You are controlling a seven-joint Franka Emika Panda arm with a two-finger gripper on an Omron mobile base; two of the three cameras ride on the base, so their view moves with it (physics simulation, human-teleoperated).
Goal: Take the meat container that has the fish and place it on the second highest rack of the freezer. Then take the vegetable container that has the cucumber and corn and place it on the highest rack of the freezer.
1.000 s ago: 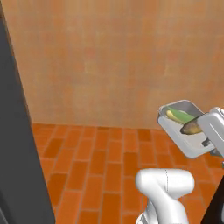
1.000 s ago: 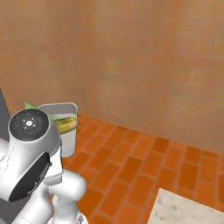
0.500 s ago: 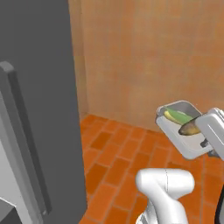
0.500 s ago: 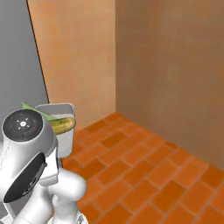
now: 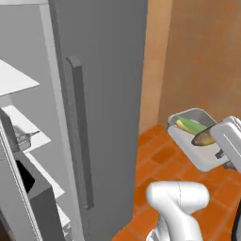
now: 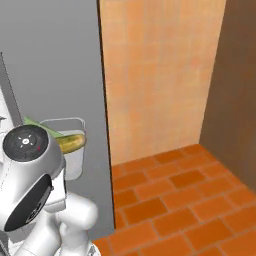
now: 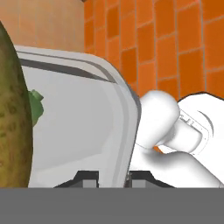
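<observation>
A: Carrying the vegetable container [image 5: 196, 141] out at arm's height, is it?

B: Yes. The gripper [image 7: 113, 176] has its fingers [image 7: 87, 177] closed on the container's rim, one tip inside the wall and one outside, so the tray hangs level off the hand, not gripped around its body. That keeps the contents from sliding out.

A: What's in it?

B: The corn [image 5: 192, 125], yellow and green, lies along the far side, and the cucumber [image 5: 207, 138], yellowish-brown, sits nearer the hand. In the right base view the cucumber pokes out past the robot's round joint, with the tray's wall beside it.

A: And the freezer [image 5: 99, 94]?

B: To the left. Its grey door with the long vertical handle [image 5: 79, 136] stands between the tray and the white interior. Further left the open compartment shows white shelves; the highest rack [image 5: 14, 77] looks bare, and a second tray [image 5: 21, 136] rests on the shelf below it.

A: So the fish part looks done?

B: Likely, though I cannot make out what that tray holds. This container is still well right of the opening, over the orange brick floor [image 5: 155, 164], so I judge the tray must go left around the door edge, then up onto the top shelf.
</observation>
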